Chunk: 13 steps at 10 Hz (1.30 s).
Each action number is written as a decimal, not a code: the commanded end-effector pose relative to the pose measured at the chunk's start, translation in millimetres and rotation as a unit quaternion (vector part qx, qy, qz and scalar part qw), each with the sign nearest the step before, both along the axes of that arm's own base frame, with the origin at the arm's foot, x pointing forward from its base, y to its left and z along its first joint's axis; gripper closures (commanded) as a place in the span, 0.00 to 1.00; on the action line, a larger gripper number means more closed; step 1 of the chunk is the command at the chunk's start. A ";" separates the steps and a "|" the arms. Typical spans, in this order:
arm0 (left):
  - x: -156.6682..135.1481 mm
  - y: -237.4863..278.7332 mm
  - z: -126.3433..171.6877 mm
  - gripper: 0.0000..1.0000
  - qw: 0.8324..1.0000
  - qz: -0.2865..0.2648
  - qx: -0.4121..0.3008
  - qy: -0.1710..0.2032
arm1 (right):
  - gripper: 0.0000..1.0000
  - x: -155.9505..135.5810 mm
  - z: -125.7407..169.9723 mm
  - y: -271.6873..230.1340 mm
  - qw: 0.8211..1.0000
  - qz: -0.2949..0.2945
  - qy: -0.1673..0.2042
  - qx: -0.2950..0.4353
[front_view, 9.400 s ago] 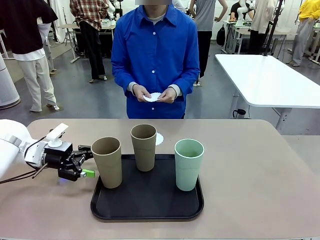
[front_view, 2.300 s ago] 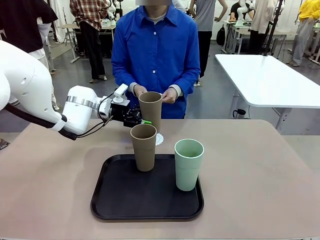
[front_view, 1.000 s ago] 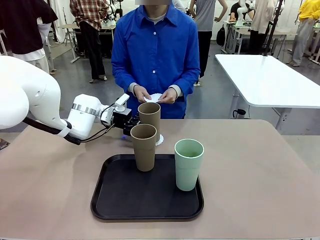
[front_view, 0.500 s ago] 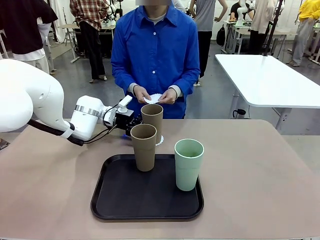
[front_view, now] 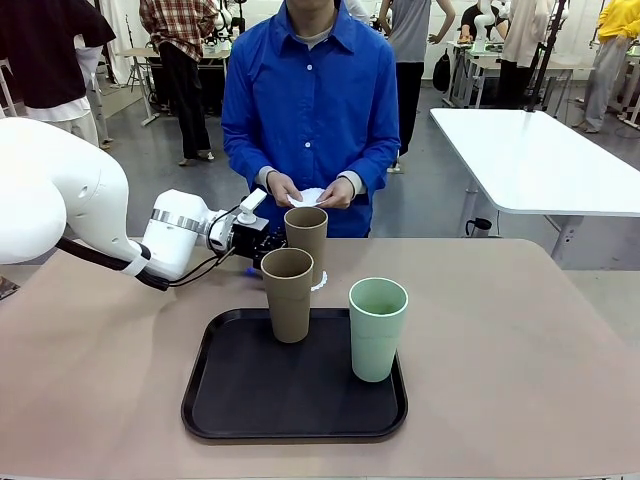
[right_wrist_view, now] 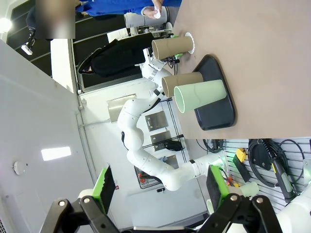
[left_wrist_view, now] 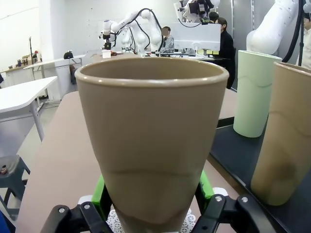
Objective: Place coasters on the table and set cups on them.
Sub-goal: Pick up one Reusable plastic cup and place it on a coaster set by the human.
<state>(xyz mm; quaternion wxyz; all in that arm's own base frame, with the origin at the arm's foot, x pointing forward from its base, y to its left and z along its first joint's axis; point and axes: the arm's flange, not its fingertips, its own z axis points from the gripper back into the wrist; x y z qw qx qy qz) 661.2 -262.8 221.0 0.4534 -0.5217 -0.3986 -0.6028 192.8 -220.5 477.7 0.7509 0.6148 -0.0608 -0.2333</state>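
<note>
— That tan cup [left_wrist_view: 150,145] up close: smooth all over, softly shiny, with glints along its rim.
— Same smooth finish on the mint cup [front_view: 377,330]. And there's the coaster [left_wrist_view: 186,226] under the tan one: thin white paper with a punched lace edge.
— The tray [front_view: 240,400] looks like black plastic, smooth with a soft sheen. The table [front_view: 520,340] has a smooth beige top, barely any gloss.
— The left arm [front_view: 60,200] has a glossy white plastic shell. And the person's shirt [front_view: 310,100] is plain blue cloth.
</note>
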 end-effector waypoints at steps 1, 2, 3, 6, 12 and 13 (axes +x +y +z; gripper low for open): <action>10.8 -3.0 -0.4 0.00 1.000 0.002 0.015 0.009 | 0.00 0.1 0.3 -0.4 1.000 0.001 -0.003 0.003; 11.3 -2.8 -1.1 0.00 1.000 0.002 0.016 0.012 | 0.00 0.1 0.3 -0.4 1.000 0.001 -0.003 0.003; 11.6 -2.9 -1.1 0.00 1.000 0.002 0.017 0.014 | 0.00 0.1 0.3 -0.4 1.000 0.001 -0.003 0.003; 13.1 -2.7 -2.4 0.00 1.000 -0.002 0.021 0.023 | 0.00 0.1 0.3 -0.4 1.000 0.001 -0.003 0.003; 15.8 -0.4 -1.2 0.00 0.999 -0.015 0.026 0.028 | 0.00 0.1 0.3 -0.4 1.000 0.001 -0.003 0.003; 16.2 0.4 -0.9 0.00 0.999 -0.018 0.025 0.030 | 0.00 0.1 0.3 -0.4 1.000 0.001 -0.003 0.003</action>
